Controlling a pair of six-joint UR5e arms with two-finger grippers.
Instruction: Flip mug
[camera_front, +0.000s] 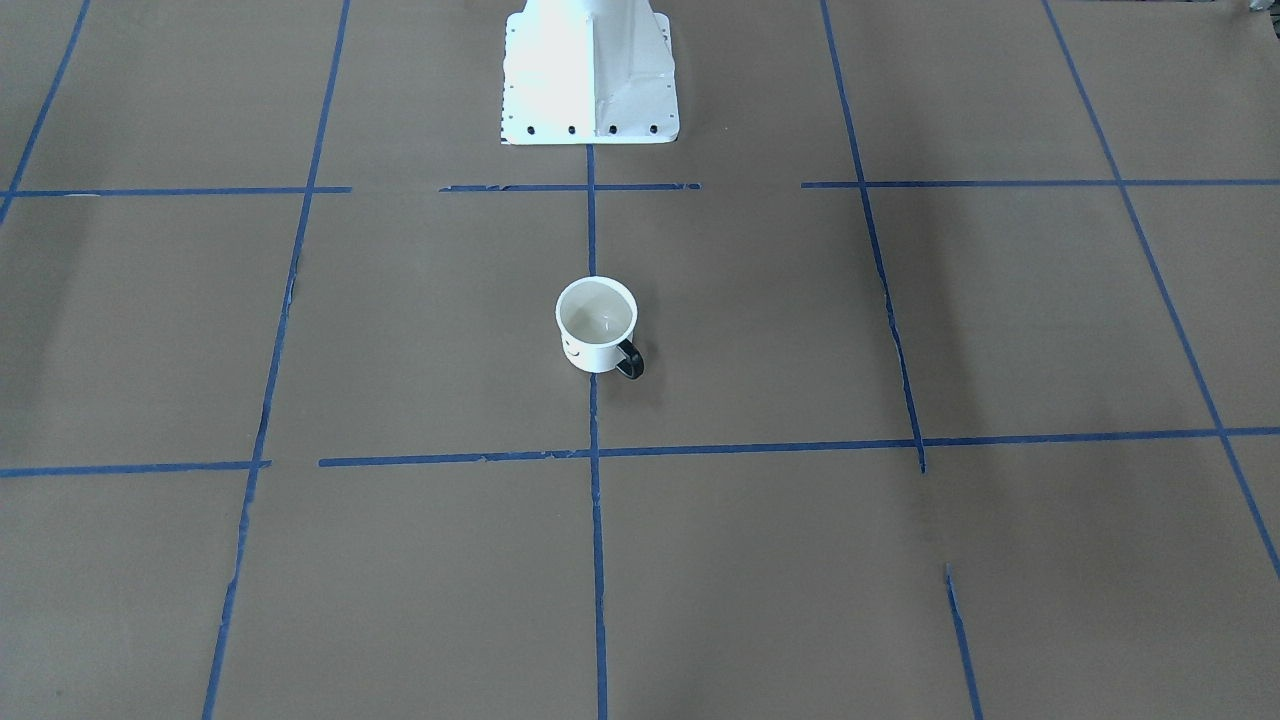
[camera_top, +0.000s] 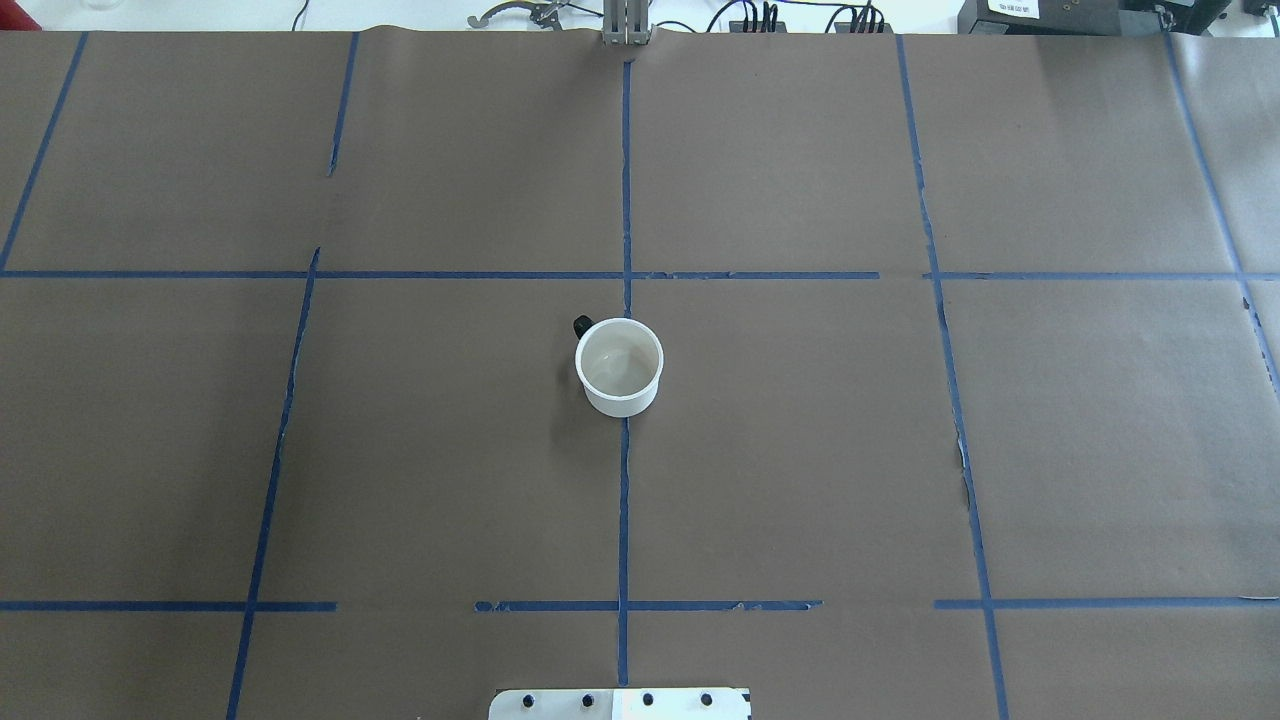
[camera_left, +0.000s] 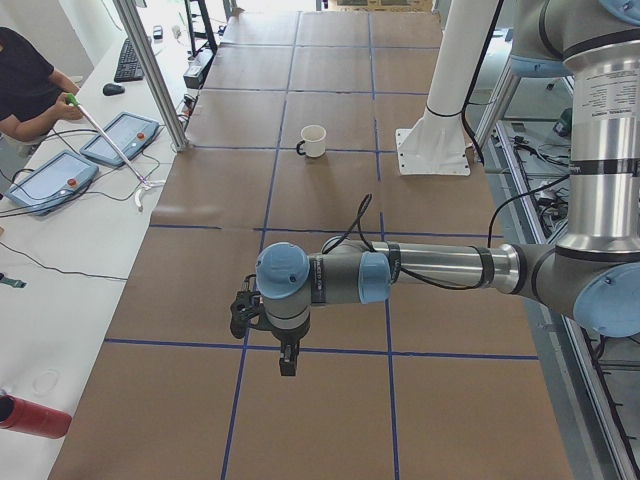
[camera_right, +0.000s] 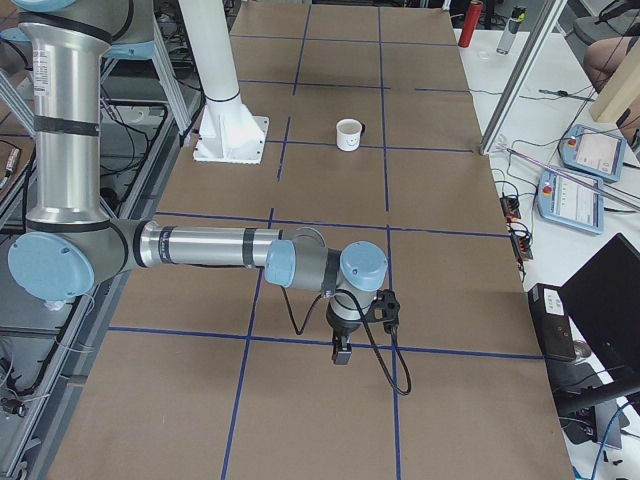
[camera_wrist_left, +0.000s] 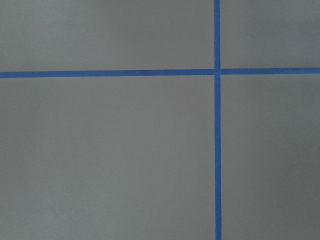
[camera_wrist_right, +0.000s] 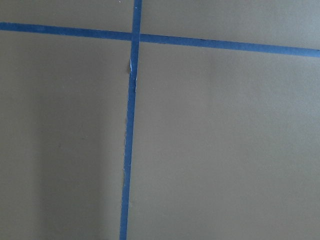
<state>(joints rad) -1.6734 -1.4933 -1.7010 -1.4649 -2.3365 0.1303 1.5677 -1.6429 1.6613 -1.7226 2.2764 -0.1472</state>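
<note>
Left pincer (camera_left: 287, 358), right pincer (camera_right: 342, 352): cannot tell grip | mug (camera_top: 620, 366) upright, mouth up, handle (camera_top: 582, 325) far-left

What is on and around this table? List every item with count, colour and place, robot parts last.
mug: one, white with black handle, upright with its opening up on the centre tape line; handle towards the robot's left and far side.
brown paper: covers the tabletop.
blue tape: grid of lines across the paper.
teach pendants: two, grey-blue, on the white bench beyond the table's far edge.
keyboard: one, black, same bench.
red cylinder: one, standing on the bench.
operator: one, black shirt, at the bench.
pedestal: one, white, on the robot's side of the mug.
left arm: silver and blue, left claw over the paper, far from the mug; open or shut unclear.
right arm: likewise, right claw.
</note>
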